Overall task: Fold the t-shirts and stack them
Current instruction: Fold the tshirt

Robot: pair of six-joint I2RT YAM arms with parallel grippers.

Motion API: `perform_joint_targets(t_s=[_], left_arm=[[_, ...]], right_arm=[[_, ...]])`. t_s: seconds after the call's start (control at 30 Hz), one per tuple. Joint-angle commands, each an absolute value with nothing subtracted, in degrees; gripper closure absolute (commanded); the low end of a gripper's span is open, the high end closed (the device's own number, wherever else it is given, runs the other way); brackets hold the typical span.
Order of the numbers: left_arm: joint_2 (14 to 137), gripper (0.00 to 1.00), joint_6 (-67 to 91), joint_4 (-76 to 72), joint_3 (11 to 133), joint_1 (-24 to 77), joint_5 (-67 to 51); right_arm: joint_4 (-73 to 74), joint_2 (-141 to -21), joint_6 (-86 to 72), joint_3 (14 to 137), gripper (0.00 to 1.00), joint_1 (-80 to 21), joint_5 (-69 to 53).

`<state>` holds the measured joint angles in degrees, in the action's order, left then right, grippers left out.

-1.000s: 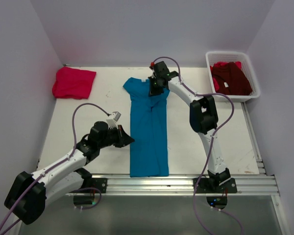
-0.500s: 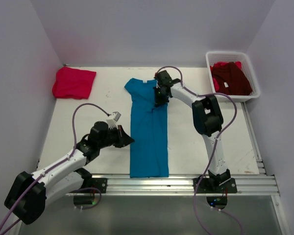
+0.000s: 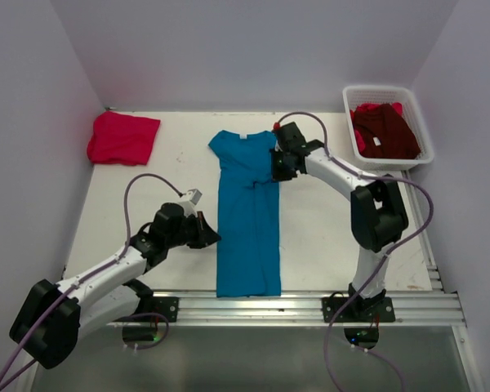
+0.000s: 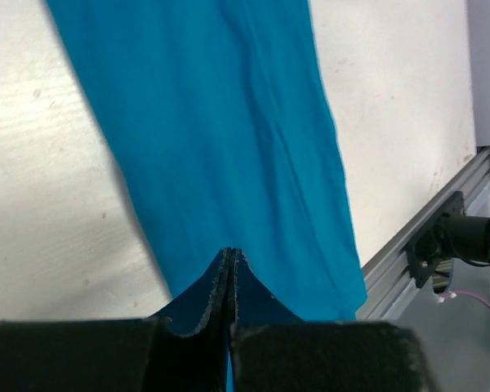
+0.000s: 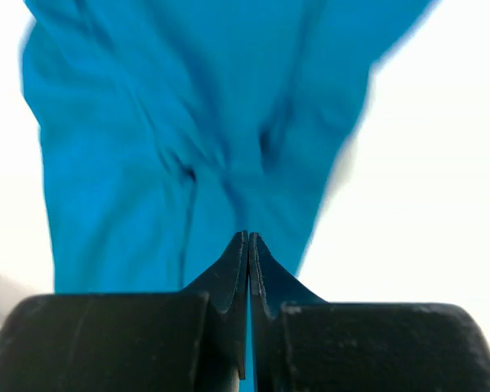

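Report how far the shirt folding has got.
Done: the red shirt lies folded at the far left. In hand: the teal shirt, a narrow strip, pinched by the right gripper. Left: the maroon shirt in the basket, and stacking.

The teal t-shirt (image 3: 247,220) is soft matt cloth, lightly creased; the red t-shirt (image 3: 122,137) and maroon t-shirt (image 3: 385,131) are matt cloth likewise. The basket (image 3: 379,88) is white plastic mesh. The table (image 3: 335,229) is matt white and scuffed, with a ribbed bare-metal rail (image 3: 310,306) along its near edge.
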<state>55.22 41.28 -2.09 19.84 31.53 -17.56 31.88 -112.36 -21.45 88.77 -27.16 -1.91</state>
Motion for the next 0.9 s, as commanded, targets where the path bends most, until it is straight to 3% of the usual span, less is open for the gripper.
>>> perform_joint_targets(t_s=[0.0, 0.17, 0.2, 0.23, 0.27, 0.37, 0.43, 0.53, 0.63, 0.67, 0.73, 0.87], left_arm=[[56.25, 1.00, 40.00, 4.03, 22.41, 31.55, -14.94], [53.18, 1.00, 38.50, 13.70, 22.76, 31.99, -15.20], [52.22, 0.93, 38.67, 14.58, 22.24, 32.17, -15.64], [48.81, 0.67, 39.37, 17.55, 21.63, 33.13, -16.60], [48.78, 0.56, 39.37, 17.58, 21.53, 33.31, -16.61], [47.46, 0.32, 39.99, 17.93, 20.57, 33.57, -17.22], [46.76, 0.28, 41.21, 14.43, 19.43, 33.66, -19.68], [46.14, 0.25, 44.63, 7.40, 15.48, 33.84, -23.81], [46.23, 0.50, 46.75, 4.04, 13.54, 34.36, -26.98], [46.14, 0.53, 46.76, 4.74, 13.36, 35.15, -26.81], [46.06, 0.52, 46.84, 8.08, 13.10, 35.85, -26.45], [43.34, 0.33, 50.27, 10.45, 10.29, 38.13, -28.04]], right_arm=[[31.21, -102.68, -24.17, 79.48, 1.00, -28.82, -0.18], [29.10, -85.81, -27.94, 60.49, 0.97, -33.30, -2.10], [29.09, -83.61, -28.30, 58.21, 0.90, -34.62, -2.02], [27.87, -75.49, -30.39, 50.27, 0.58, -35.59, -6.11], [27.43, -75.41, -30.41, 50.19, 0.58, -35.77, -6.15], [28.04, -69.97, -32.16, 46.50, 0.38, -36.12, -10.01], [27.34, -67.25, -33.48, 44.22, 0.34, -36.30, -12.73], [27.33, -66.19, -34.54, 42.54, 0.36, -36.30, -12.83], [25.76, -64.96, -37.42, 40.26, 0.43, -36.39, -16.25], [23.84, -63.56, -38.66, 39.12, 0.45, -36.65, -18.87], [22.33, -61.97, -42.86, 35.52, 0.46, -37.26, -20.47], [19.43, -57.84, -48.51, 29.89, 0.39, -39.98, -22.24]])
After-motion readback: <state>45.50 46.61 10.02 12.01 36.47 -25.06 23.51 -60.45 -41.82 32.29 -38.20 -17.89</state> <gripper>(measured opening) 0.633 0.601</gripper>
